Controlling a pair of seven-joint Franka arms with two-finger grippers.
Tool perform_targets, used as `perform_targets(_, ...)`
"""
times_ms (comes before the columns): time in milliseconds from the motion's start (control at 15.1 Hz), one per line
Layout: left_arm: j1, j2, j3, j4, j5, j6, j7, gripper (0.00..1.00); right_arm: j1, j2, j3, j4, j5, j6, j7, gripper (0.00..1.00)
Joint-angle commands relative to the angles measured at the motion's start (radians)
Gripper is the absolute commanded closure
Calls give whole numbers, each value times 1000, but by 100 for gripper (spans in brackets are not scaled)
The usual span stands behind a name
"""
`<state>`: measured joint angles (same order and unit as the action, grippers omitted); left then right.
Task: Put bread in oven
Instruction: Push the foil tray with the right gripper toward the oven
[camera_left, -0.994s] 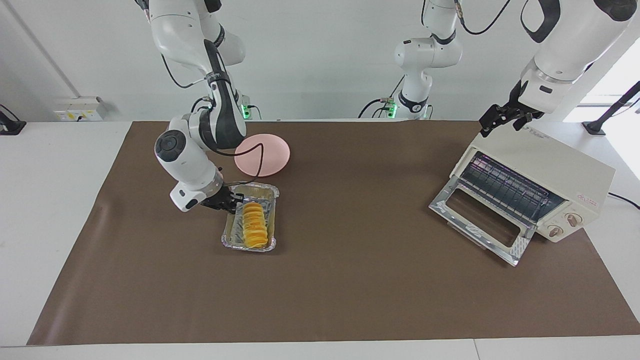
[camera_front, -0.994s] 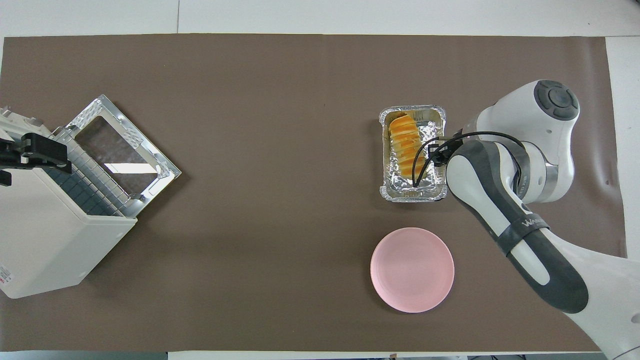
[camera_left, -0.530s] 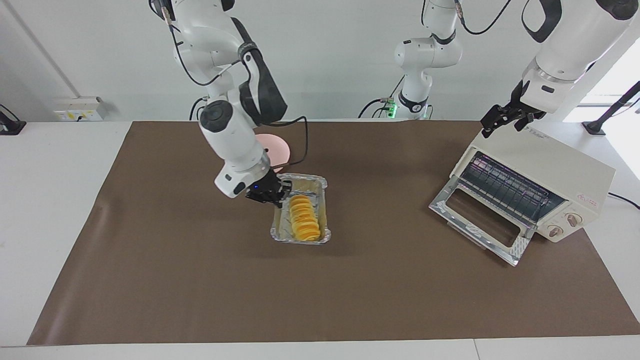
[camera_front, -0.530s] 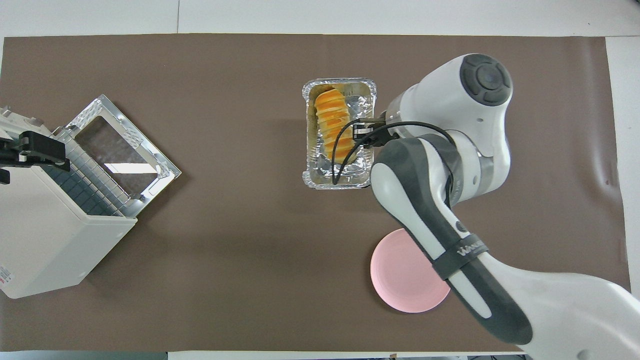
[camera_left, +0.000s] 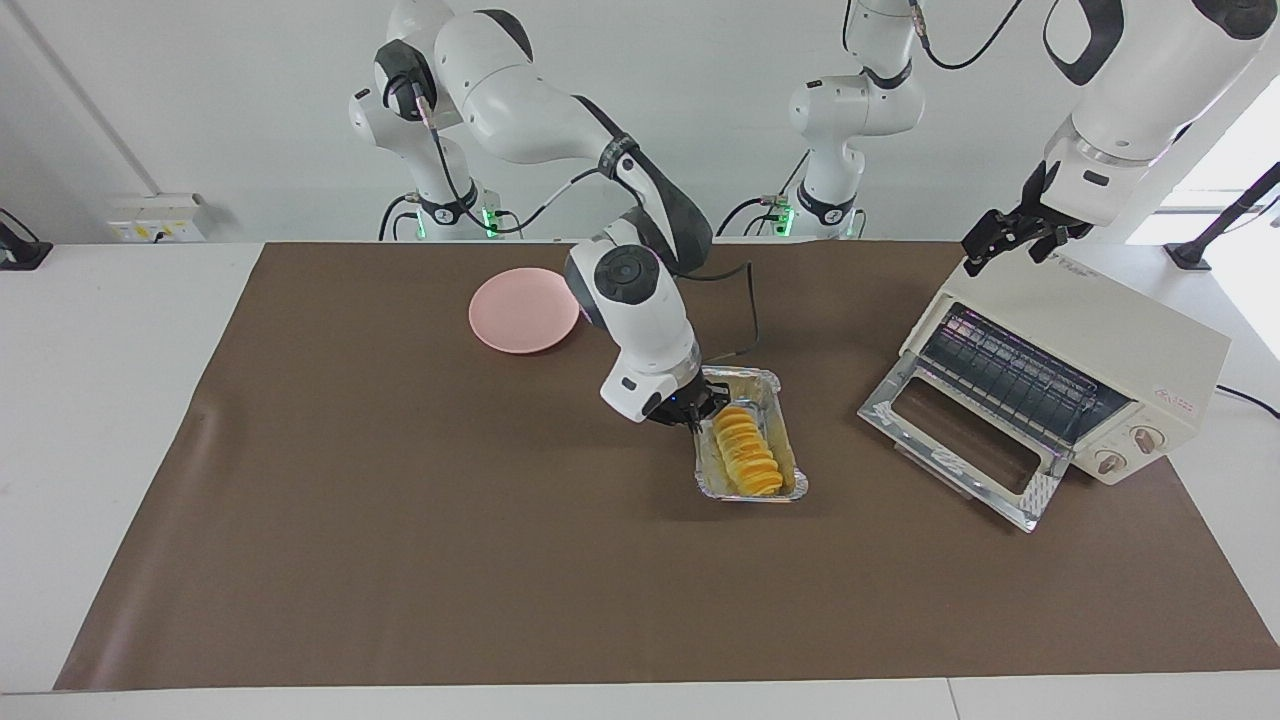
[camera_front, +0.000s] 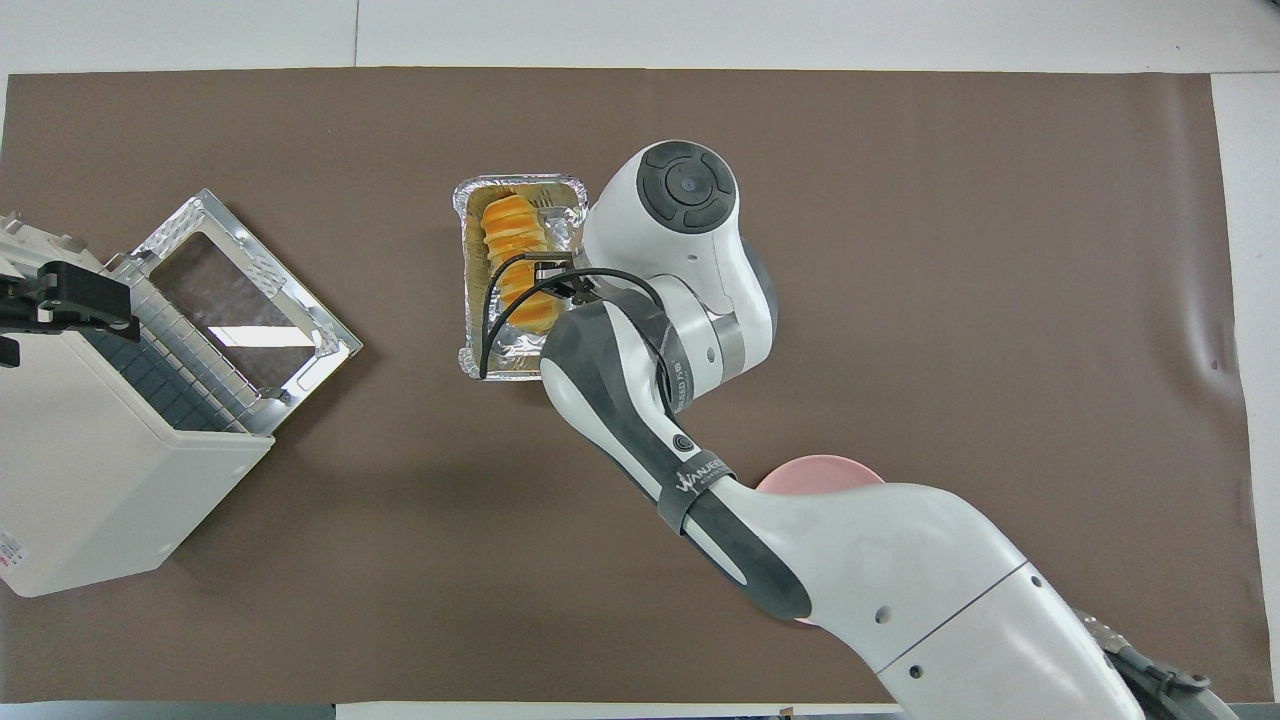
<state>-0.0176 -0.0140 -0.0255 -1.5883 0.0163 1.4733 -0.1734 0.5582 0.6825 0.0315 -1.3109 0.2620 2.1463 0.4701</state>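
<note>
The golden ridged bread (camera_left: 747, 452) lies in a silver foil tray (camera_left: 752, 497) at the middle of the table; it also shows in the overhead view (camera_front: 515, 262). My right gripper (camera_left: 692, 412) is shut on the tray's long rim (camera_front: 466, 280) at the side toward the right arm's end. The tray is low at the mat; I cannot tell whether it touches. The cream oven (camera_left: 1100, 330) stands at the left arm's end with its glass door (camera_left: 960, 440) dropped open and the wire rack showing. My left gripper (camera_left: 1010, 238) is over the oven's top edge.
A pink plate (camera_left: 522, 310) lies nearer to the robots, toward the right arm's end; in the overhead view (camera_front: 820, 472) the right arm covers most of it. Brown mat lies between the tray and the oven door (camera_front: 250, 300).
My right gripper has carried the foil tray with the bread from beside the pink plate toward the oven, about halfway across the table. The left arm has hardly moved.
</note>
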Motion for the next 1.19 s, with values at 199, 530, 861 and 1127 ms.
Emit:
perform_targets(199, 13, -18, -4, -24, -16, 28, 5, 0, 52, 78, -2, 30, -6, 81, 85, 100)
perform_targets(530, 13, -18, -4, -30, -16, 42, 3, 0, 46, 59, -5, 33, -122, 6, 85, 0)
perform_targets(861, 1, -3, -4, -28, -16, 70, 2, 0, -9, -98, -11, 29, -152, -161, 35, 0)
perform_targets(1127, -62, 64, -16, -5, -18, 130, 0, 0, -134, -300, -15, -74, -213, -305, -187, 0)
